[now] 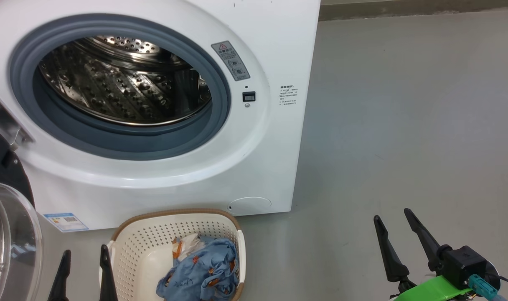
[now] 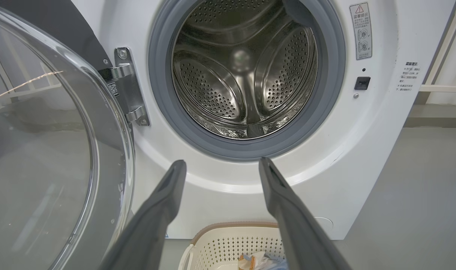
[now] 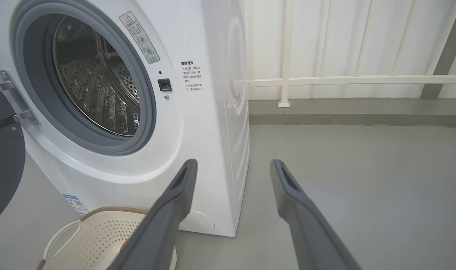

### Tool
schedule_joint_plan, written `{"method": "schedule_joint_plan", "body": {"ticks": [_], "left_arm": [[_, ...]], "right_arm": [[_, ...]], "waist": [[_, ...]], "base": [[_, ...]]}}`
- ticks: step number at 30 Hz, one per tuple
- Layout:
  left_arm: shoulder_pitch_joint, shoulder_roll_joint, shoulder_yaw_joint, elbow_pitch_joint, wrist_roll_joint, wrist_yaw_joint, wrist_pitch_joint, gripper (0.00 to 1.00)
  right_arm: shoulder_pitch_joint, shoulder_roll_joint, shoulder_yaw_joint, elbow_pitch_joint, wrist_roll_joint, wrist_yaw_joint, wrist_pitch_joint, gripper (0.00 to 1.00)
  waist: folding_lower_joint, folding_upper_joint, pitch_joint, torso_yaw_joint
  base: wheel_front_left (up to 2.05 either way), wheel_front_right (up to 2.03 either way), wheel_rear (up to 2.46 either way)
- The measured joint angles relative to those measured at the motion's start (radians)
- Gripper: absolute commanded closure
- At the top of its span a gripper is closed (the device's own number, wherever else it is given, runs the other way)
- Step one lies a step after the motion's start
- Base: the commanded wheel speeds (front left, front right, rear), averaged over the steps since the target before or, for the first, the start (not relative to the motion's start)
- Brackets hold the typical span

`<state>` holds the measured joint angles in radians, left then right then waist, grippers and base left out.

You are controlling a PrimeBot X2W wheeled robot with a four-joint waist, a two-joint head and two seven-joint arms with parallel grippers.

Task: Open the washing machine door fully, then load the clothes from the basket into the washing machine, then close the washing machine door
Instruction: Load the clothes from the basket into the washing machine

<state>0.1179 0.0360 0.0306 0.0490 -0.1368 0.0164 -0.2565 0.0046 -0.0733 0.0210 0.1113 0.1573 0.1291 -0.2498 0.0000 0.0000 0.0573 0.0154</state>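
Lower centre, clothes (image 1: 204, 267) sit in the basket (image 1: 145, 246) — door (image 1: 7, 242) open, loading ahead; my left gripper (image 1: 85, 251) and right gripper (image 1: 392, 215) gape empty.

we see a smooth, pale grey floor (image 1: 404, 125) carrying two things. a big white front-loading washing machine (image 1: 258, 167) with a steel perforated drum (image 1: 124, 83) stands on it at the left, and a small cream-white perforated plastic basket (image 1: 145, 246) with a brown woven-look rim sits on the floor just in front of the machine's lower front. to the right the floor runs back to a low grey kerb (image 1: 404, 10).
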Motion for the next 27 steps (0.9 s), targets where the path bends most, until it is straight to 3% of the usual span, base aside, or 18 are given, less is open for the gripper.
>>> {"method": "schedule_joint_plan", "body": {"ticks": [16, 27], "left_arm": [[0.000, 0.001, -0.057, 0.084, -0.053, -0.005, 0.000, 0.00], [-0.081, 0.002, -0.095, 0.166, -0.088, -0.048, 0.000, 0.00]], "right_arm": [[0.000, -0.001, 0.008, 0.010, 0.003, 0.000, 0.000, 0.00], [-0.026, -0.002, 0.018, 0.014, 0.012, 0.000, 0.000, 0.00]], "waist": [[0.0001, 0.0000, 0.033, -0.007], [0.0001, 0.0000, 0.135, -0.023]], "base": [[0.00, 0.00, 0.00], [0.00, 0.00, 0.00]]}}
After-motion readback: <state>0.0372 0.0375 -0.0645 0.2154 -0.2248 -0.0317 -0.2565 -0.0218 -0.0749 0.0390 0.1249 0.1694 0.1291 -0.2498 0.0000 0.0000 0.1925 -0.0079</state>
